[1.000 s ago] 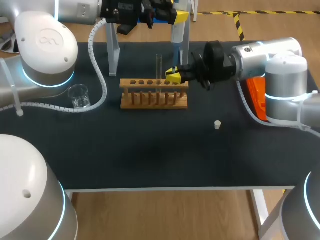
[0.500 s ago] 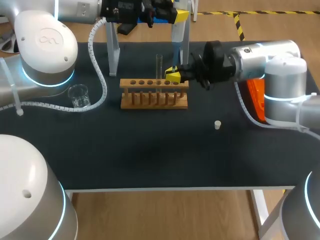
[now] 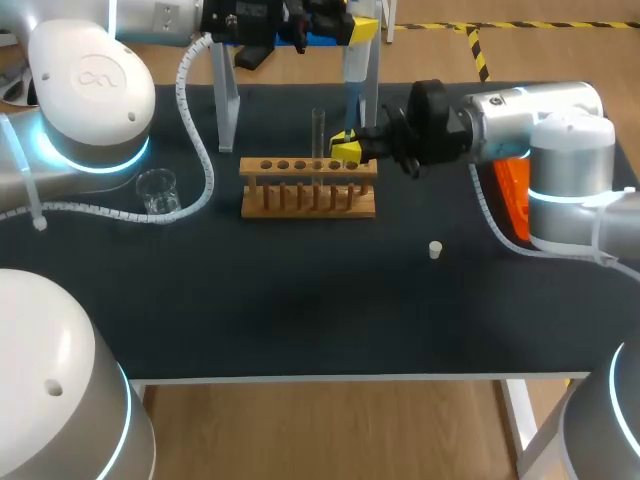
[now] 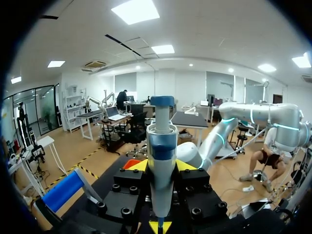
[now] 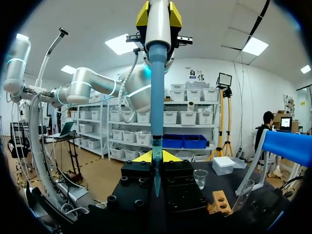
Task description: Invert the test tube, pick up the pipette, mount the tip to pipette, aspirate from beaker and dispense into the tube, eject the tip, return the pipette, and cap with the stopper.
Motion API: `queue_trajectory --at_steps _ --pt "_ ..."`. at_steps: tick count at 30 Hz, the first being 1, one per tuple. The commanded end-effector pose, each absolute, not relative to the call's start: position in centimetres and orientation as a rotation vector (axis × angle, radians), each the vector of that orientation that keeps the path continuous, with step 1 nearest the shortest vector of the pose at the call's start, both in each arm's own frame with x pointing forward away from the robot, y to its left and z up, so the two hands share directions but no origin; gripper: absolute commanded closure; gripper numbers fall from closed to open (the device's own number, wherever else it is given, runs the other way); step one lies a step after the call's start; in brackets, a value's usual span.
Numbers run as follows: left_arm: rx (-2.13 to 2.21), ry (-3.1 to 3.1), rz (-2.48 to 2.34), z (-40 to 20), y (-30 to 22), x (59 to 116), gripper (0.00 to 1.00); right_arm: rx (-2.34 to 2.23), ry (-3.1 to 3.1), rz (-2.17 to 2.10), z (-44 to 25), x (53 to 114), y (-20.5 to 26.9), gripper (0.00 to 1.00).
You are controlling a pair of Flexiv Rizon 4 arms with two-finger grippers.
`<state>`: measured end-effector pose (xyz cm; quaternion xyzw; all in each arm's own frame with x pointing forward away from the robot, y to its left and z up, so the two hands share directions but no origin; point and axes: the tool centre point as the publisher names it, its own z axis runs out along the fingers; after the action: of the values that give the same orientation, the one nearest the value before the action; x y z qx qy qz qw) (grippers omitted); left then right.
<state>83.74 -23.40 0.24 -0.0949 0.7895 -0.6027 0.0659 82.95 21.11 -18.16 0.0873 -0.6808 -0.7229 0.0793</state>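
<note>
Upper centre: left fingers point(image 4: 139, 166) clamp pipette point(image 3: 356, 70), its top cut off. Centre: right fingers point(image 3: 347, 152) seemingly closed on tip point(image 5: 156, 165) (contact unclear). Test tube point(image 3: 318, 135) upright in rack point(image 3: 308, 190); stopper point(image 3: 435, 249) on surface point(image 3: 300, 300).

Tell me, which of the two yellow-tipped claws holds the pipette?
The left gripper, up behind the rack, clamps the pipette; the right gripper, lower down, holds only the tip.

Head cam is looking down on the table point(image 3: 300, 310) from above & behind; 2 wrist cams are facing outward, both catching the pipette point(image 4: 162, 146) close-up.
</note>
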Motion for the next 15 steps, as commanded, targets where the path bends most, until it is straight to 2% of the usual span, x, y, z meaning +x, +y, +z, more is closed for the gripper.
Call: queue_trajectory --at_steps 1,15 --pt "-0.284 2.387 -1.817 -0.3 -23.2 83.7 1.0 0.267 -2.043 -2.162 -17.0 82.9 20.9 1.0" --pt "-0.284 2.387 -1.817 -0.3 -23.2 83.7 1.0 0.313 -2.046 -2.187 -14.7 83.3 20.5 1.0"
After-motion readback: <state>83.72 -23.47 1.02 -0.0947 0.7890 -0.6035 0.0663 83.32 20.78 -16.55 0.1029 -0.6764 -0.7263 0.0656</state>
